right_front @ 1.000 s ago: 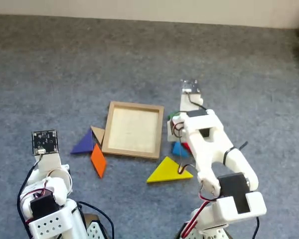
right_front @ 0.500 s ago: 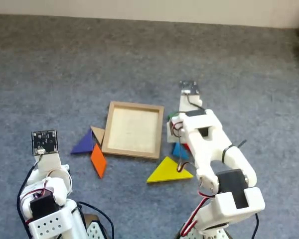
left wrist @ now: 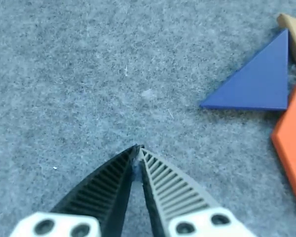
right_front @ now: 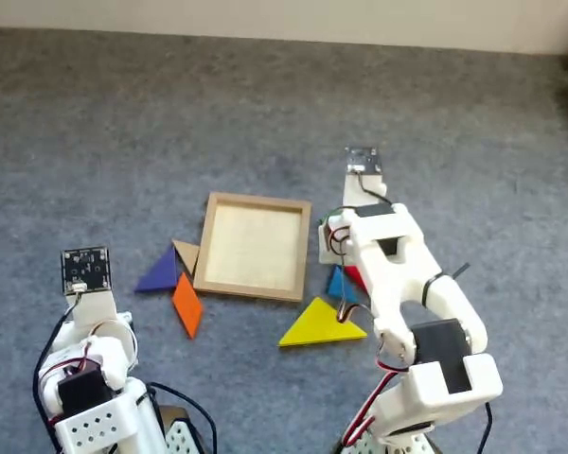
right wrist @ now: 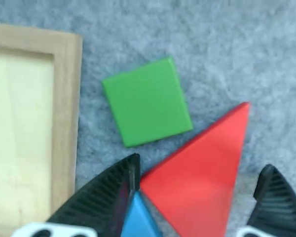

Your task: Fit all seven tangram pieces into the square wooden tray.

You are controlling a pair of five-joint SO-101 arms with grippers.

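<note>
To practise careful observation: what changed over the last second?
The right arm shifted slightly, edging forward, away from its base; the right gripper hangs open over the red triangle. Nothing was grasped or released. The left arm, tray and yellow triangle stayed put.

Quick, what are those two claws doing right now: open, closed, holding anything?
Left gripper: shut, holding nothing.
Right gripper: open, astride the red triangle, not gripping it.

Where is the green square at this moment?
In the right wrist view, the green square lies on the carpet between the wooden tray and the red triangle.
</note>
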